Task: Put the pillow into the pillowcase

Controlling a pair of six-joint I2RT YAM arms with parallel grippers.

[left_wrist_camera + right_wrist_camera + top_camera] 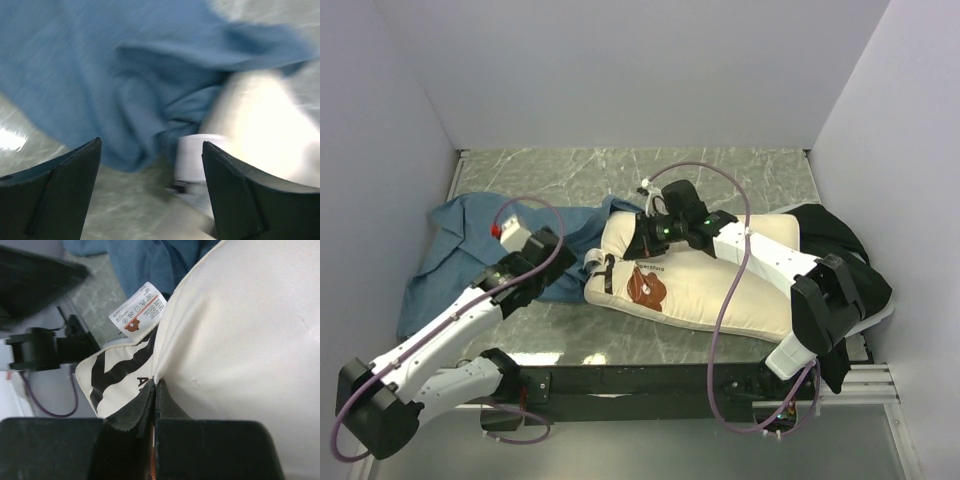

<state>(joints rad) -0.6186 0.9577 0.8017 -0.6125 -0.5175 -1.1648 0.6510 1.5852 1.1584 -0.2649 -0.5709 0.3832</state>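
Plainly, the pillow was not yet inside. The right hand (155,390) was pressed together on the pillow (240,330), pinching the seam at one corner. The small care tag (137,312) stood just beyond its fingertips and a little to their left. The rest of the pillow lay back behind that hand, beneath its forearm, flat on the worktop (620,170).

The left hand (151,145) was spread and held nothing. The pillowcase (125,65) lay crumpled right ahead of its fingers, and the pale pillow corner showed blurred ahead and to its right, touching the blue folds. I could not tell whether that corner had entered the mouth or merely lay against the cloth.

To my eye the step in hand was feeding the leading corner into the opening. Done well, the left hand would take only the upper layer of the hem, not both, and lift it so the mouth gaped. Then the right hand could push the corner in low and straight, pinching the seam so the stuffing did not fold back. The black fabric bundle (840,235), well behind the right hand, had no part in it.
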